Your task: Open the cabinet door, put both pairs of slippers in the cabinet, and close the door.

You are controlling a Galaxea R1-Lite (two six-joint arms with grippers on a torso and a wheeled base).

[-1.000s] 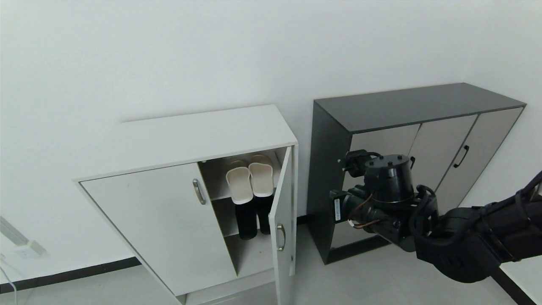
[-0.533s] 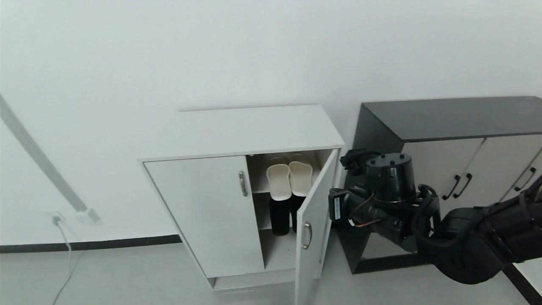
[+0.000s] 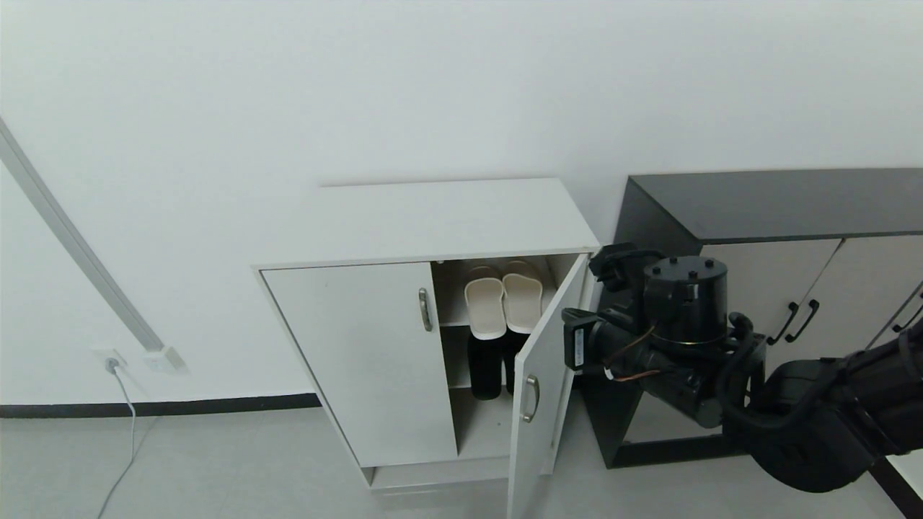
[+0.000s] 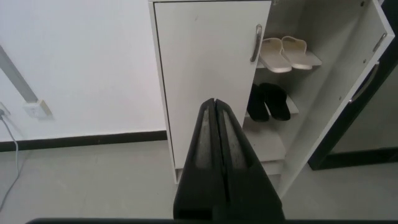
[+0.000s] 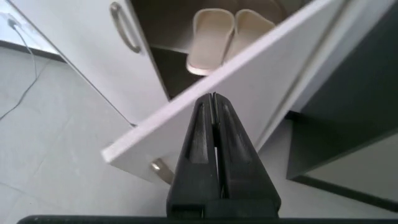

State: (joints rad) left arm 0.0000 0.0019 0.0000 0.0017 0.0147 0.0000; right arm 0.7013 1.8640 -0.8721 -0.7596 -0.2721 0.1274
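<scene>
Inside the white cabinet (image 3: 440, 216), the cream slippers (image 3: 503, 306) rest on the upper shelf, with the black slippers (image 3: 484, 371) at six o'clock below them; only closing appears left to do. Right gripper (image 5: 214, 99): jaws pressed together, holding nothing, close to the outer face of the open door (image 3: 548, 360); contact cannot be judged. In the head view the door stands at nine o'clock of that wrist. Advised: push flat on the face near the handle (image 3: 530, 398), far from the hinge, in one steady sweep. Left gripper (image 4: 214, 102): likewise closed, empty, well apart.

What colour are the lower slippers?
Black slippers, best seen in the left wrist view.
</scene>
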